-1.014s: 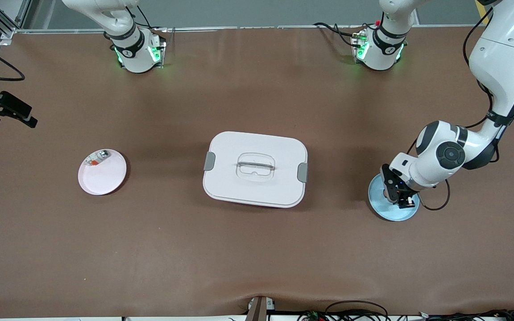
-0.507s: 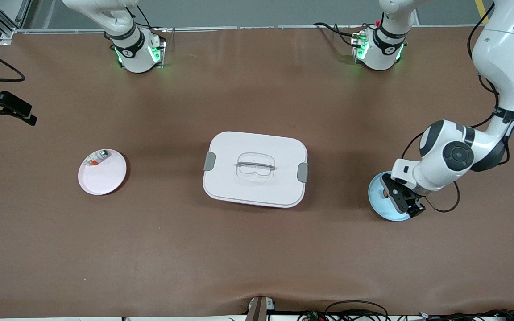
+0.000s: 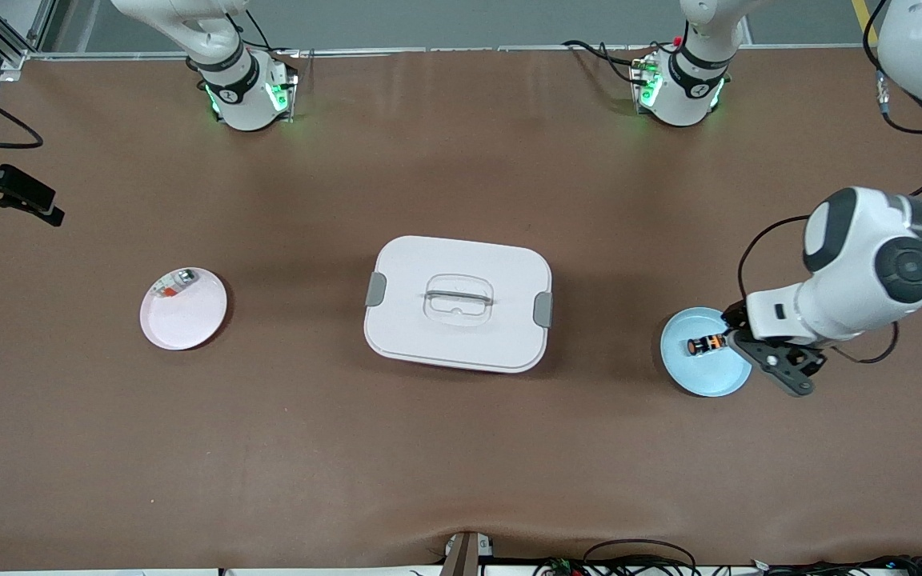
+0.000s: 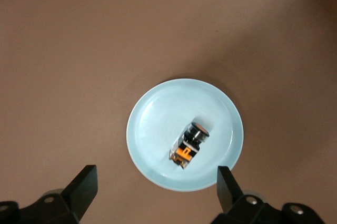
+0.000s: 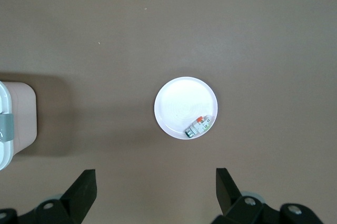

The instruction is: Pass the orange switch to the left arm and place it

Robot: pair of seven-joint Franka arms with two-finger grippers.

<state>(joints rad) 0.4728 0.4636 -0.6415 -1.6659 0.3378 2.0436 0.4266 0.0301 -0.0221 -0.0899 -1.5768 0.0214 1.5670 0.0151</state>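
Observation:
The orange switch (image 3: 702,345) lies on its side on a light blue plate (image 3: 701,372) toward the left arm's end of the table. It also shows in the left wrist view (image 4: 188,146), on the plate (image 4: 158,129). My left gripper (image 3: 785,370) is open and empty, up over the plate's edge toward the left arm's end (image 4: 158,184). The white box (image 3: 458,302) stands mid-table. My right gripper (image 3: 17,206) is open and empty, high over the right arm's end of the table (image 5: 157,187).
A pale pink plate (image 3: 189,316) with a small silver-green-red piece (image 3: 174,284) sits toward the right arm's end; the right wrist view shows the plate (image 5: 179,103), the piece (image 5: 197,126) and the box's corner (image 5: 16,118). Cables lie at the table's near edge.
My left gripper has risen from the blue plate and drawn back toward the left arm's end, uncovering the orange switch lying on the plate. The right arm has not moved.

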